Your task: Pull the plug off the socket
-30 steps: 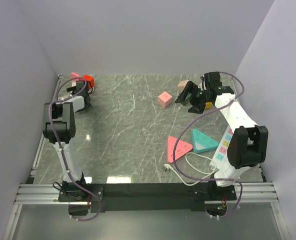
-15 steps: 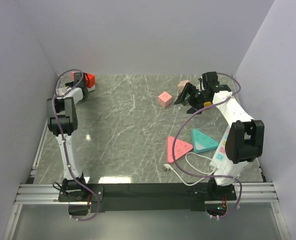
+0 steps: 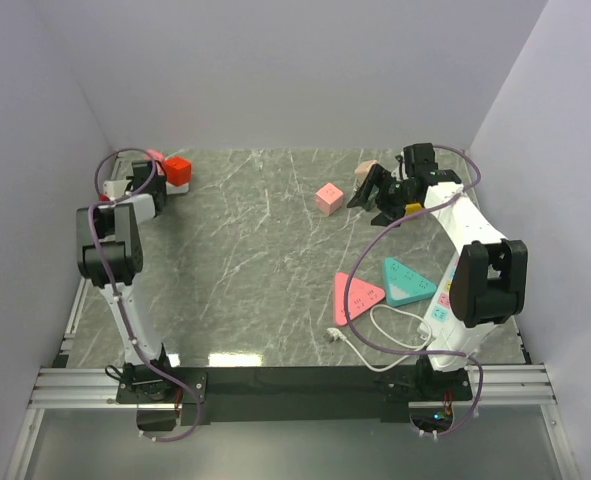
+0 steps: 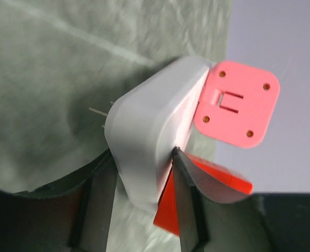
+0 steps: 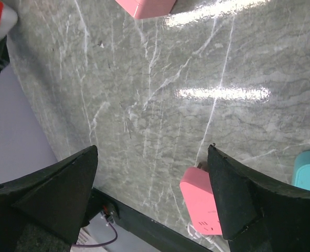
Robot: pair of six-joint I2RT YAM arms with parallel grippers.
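Slipping is the main risk: the left fingers point(image 4: 94, 210) pinch only the rounded end of the white plug point(image 4: 149, 131), so it may twist out. It is at the far left corner of the worktop point(image 3: 255, 230), smooth and glossy, against the pink socket point(image 4: 237, 107). Meanwhile the right fingers point(image 5: 44, 194) are spread, empty.

We find a grey marbled bench point(image 3: 245, 260). Far right of centre lies a pink cube point(image 3: 327, 198). Near right, a pink triangular block point(image 3: 357, 297) sits just beside a teal one point(image 3: 407, 281), with a white cable point(image 3: 385, 335) nearer still. A red and white block point(image 3: 178, 172) sits far left.
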